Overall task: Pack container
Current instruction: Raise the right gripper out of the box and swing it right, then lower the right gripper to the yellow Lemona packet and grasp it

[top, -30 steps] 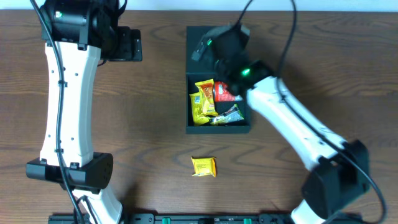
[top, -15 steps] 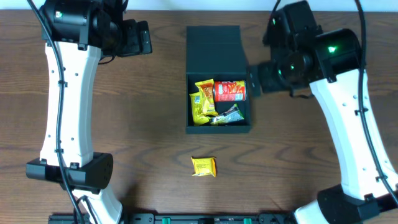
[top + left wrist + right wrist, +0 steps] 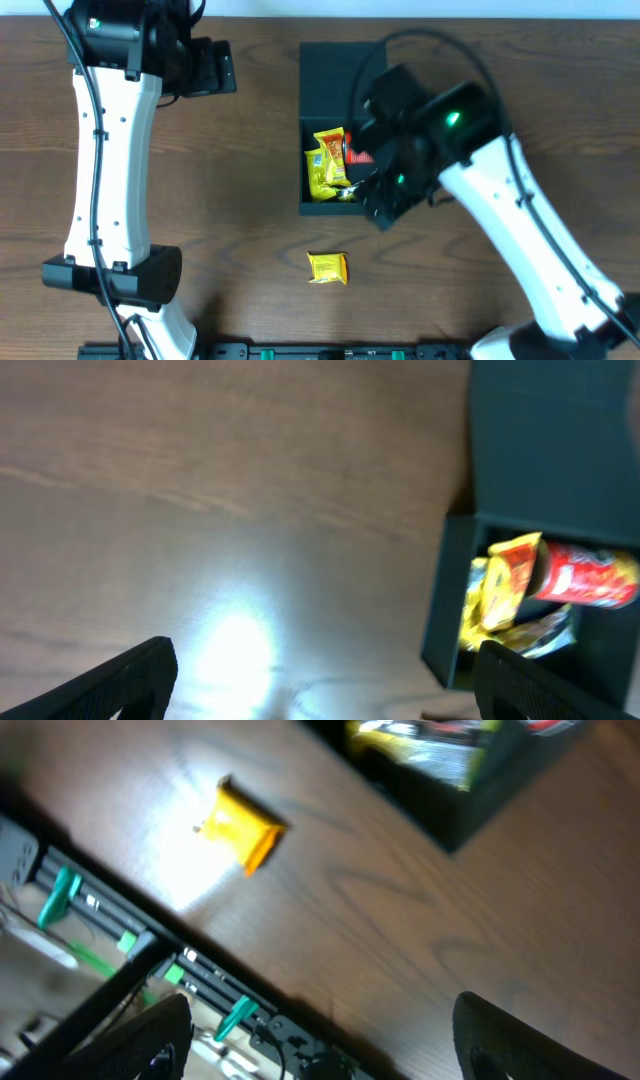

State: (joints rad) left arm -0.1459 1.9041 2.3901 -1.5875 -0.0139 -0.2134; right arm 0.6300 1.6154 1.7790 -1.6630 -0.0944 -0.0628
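One yellow packet (image 3: 327,267) lies loose on the table (image 3: 240,220), apart from the container (image 3: 312,195) and on the side nearer the arm bases. The container sits open in the middle of the table, its flap lid (image 3: 340,75) laid back flat on the far side. Several snacks are inside: yellow wrappers (image 3: 324,165) against the left wall and a red can (image 3: 360,156) partly hidden under the right arm.

The right gripper (image 3: 332,1038) hangs over the container's near right corner with its fingers spread wide and nothing between them. Its wrist camera looks past that corner at the loose packet, which lies ahead and to the left of the claw. The packet's long axis runs roughly across the table, and in the wrist view it lies slanted to the line between the fingers, so a pick would likely need some wrist turn. The right arm is plainly the nearer one.

The left gripper (image 3: 325,680) is well away at the far left, also wide open and empty, looking toward the container from the side.

No brand or lettering can be read. The red can shows pale marks, but they are too blurred to make out, and the yellow packet's print is just as unclear
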